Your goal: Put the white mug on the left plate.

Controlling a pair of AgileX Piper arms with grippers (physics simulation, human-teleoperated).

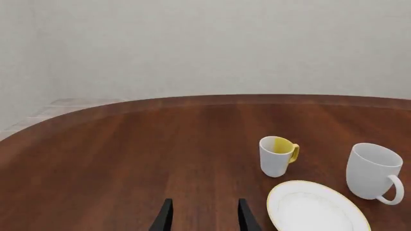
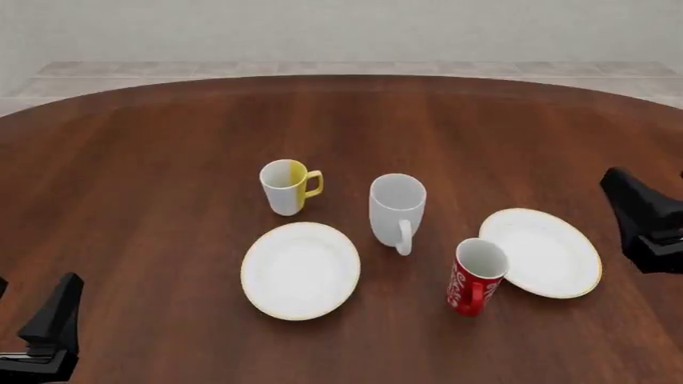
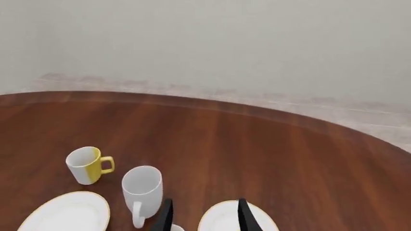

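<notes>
Matte black angular arm housings, each pincer (image 1: 204,215) with two slim, tapering, flat black fingers (image 3: 165,214).

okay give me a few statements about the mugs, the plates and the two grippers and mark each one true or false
1. The white mug stands upright on the table, right of the left plate. True.
2. The red mug sits on the left plate. False: it stands by the right plate; the left plate is bare.
3. The left gripper holds the white mug. False: it is open and holds nothing.
4. The yellow-handled mug is beyond the left plate. True.
5. The right gripper is open. True.
</notes>
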